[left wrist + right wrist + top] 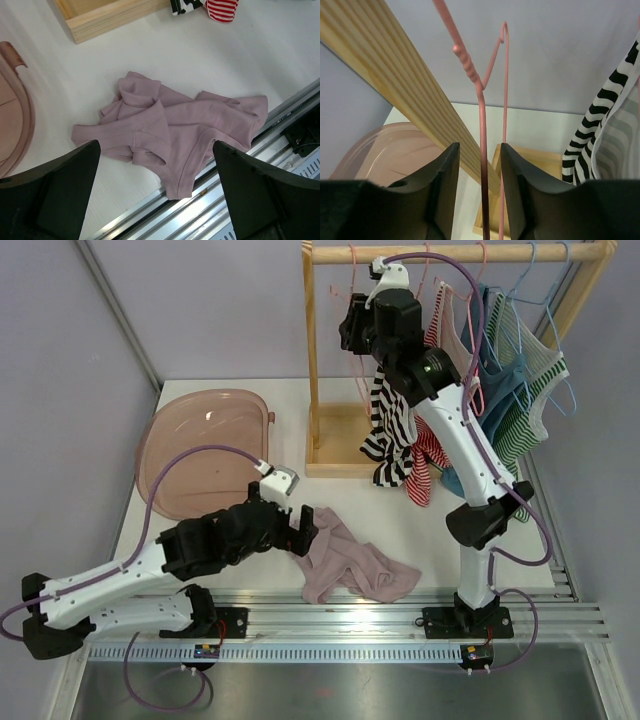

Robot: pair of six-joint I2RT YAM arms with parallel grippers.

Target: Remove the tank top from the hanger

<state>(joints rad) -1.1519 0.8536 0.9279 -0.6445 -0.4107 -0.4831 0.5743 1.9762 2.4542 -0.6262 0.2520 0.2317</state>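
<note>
Tank top (pixel 165 125) lies on the desk (pixel 290 420) below spread left fingers (pixel 300 525); right fingers (pixel 352 322), parted around the bare hanger (pixel 482 125), should withdraw.

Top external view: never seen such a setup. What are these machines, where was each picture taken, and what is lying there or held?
Two robot arms are bolted at the white table's near edge. The top picture looks down from behind them; the others come from wrist cameras. The left claw hovers open over a crumpled mauve tank top on the table. The right claw, raised to the wooden clothes rail, stands open around a thin pink hanger. A pink plastic tub lies farther left.
</note>
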